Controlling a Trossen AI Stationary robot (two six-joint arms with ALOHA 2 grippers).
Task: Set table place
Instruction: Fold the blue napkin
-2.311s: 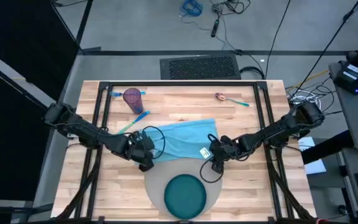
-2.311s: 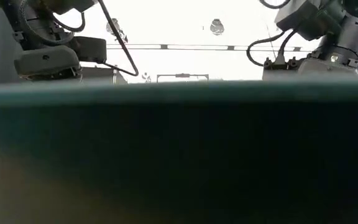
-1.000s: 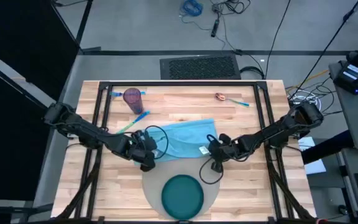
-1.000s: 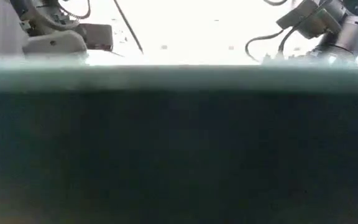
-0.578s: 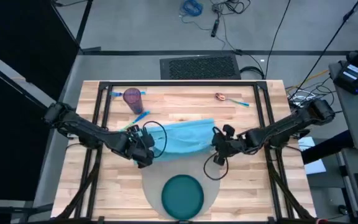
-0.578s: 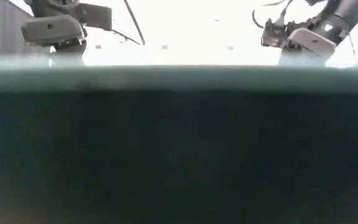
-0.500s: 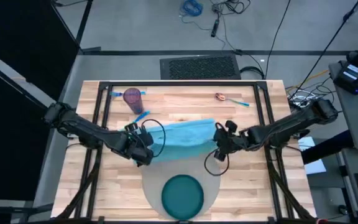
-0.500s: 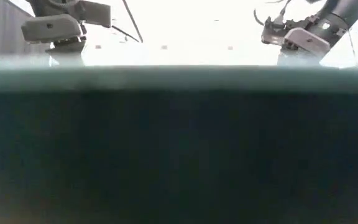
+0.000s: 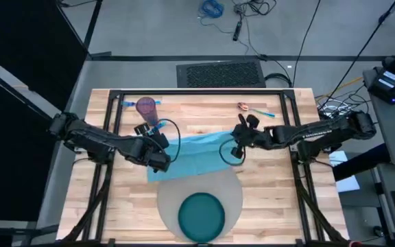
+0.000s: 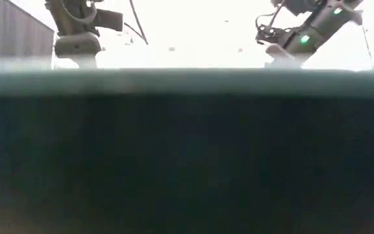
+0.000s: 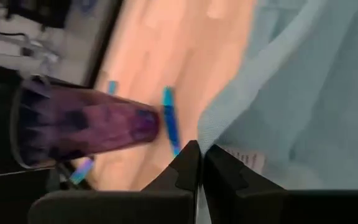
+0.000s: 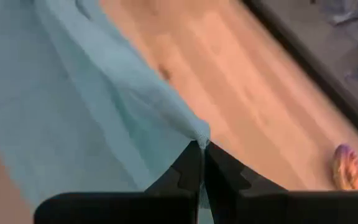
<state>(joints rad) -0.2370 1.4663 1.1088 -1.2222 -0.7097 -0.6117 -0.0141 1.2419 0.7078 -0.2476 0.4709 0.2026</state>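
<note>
Pale wood worktop (image 9: 280,206) being used under black frame. Grey placemat (image 9: 166,199) lying at near edge, teal plate (image 9: 201,215) centred on it: judged done. Blue napkin (image 9: 197,152) just beyond placemat, long axis running side to side, being held by far corners. Left tool (image 11: 199,163) clamped on napkin; right tool (image 12: 201,163) likewise. Purple cup (image 9: 147,108), spoon (image 9: 244,107) beyond napkin, not yet placed.

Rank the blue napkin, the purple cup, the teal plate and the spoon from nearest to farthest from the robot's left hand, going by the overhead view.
From the left hand:
1. Light blue napkin: pinched at its corner by that hand.
2. Purple cup: toward the table's far edge.
3. Teal plate: on the grey placemat, near edge.
4. Spoon: far right, beyond the right hand.
</note>
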